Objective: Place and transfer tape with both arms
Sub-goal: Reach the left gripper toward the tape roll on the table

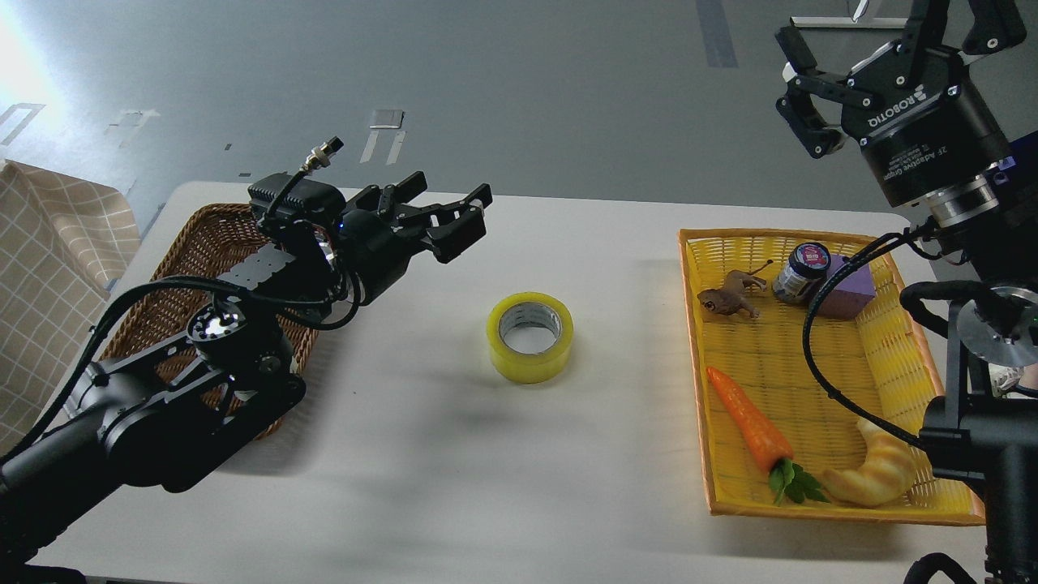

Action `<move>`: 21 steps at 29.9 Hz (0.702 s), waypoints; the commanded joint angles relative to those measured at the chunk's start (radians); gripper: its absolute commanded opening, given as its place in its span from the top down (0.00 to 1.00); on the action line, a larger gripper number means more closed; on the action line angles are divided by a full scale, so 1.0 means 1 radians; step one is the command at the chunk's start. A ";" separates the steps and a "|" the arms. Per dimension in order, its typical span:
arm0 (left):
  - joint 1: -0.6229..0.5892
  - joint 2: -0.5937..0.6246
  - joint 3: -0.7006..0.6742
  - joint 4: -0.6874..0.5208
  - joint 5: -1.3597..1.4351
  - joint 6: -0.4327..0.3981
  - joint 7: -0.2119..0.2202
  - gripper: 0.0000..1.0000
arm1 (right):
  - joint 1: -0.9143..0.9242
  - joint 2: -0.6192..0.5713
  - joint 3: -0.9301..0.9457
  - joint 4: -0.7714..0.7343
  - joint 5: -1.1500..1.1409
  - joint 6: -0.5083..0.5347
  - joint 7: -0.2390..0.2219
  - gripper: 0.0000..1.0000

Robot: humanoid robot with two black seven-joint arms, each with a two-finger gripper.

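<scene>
- The wide roll of translucent yellow-green packing tape (530, 337) lies flat on the white table (405, 454), core opening upward, between the two baskets and touching neither.
- The left gripper (454, 212) hovers above the table, up and to the left of the roll; its fingers are spread apart and hold nothing.
- The right gripper (799, 89) is raised high at the upper right, well apart from the roll; its fingers are spread and empty.
- The brown woven wicker basket (203, 243) sits at the left, partly hidden by the left arm.
- The yellow plastic basket (811, 503) at the right holds an orange carrot (750, 422), a pale croissant (876, 474), a dark jar (803, 272), a purple block (847, 292) and a brown animal figure (730, 296).
- Step judged in hand: the roll has been set at centre; pickup by the left arm is pending.
- Next move requires lowering the spread fingers over the roll wall, one inside the core, then closing.
</scene>
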 commanded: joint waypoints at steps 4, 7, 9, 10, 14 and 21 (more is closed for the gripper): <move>-0.067 -0.104 0.094 0.206 0.036 0.000 0.039 0.03 | 0.013 0.002 -0.002 0.016 0.000 0.001 -0.002 0.00; -0.085 -0.121 0.143 0.287 0.100 0.000 0.039 0.02 | 0.022 0.000 -0.002 0.012 0.000 0.001 -0.002 0.00; -0.093 -0.150 0.168 0.303 0.101 -0.003 0.044 0.02 | 0.023 0.002 -0.002 0.015 0.000 0.001 -0.002 0.00; -0.091 -0.153 0.168 0.303 0.101 -0.005 0.044 0.02 | 0.022 0.003 -0.002 0.016 0.000 -0.001 -0.002 0.00; -0.079 -0.204 0.166 0.304 0.093 -0.005 0.045 0.02 | 0.022 0.003 -0.002 0.018 0.000 -0.008 -0.002 0.00; -0.030 -0.235 0.162 0.306 0.097 -0.005 0.058 0.02 | 0.022 -0.001 0.005 0.015 0.000 -0.008 0.000 0.00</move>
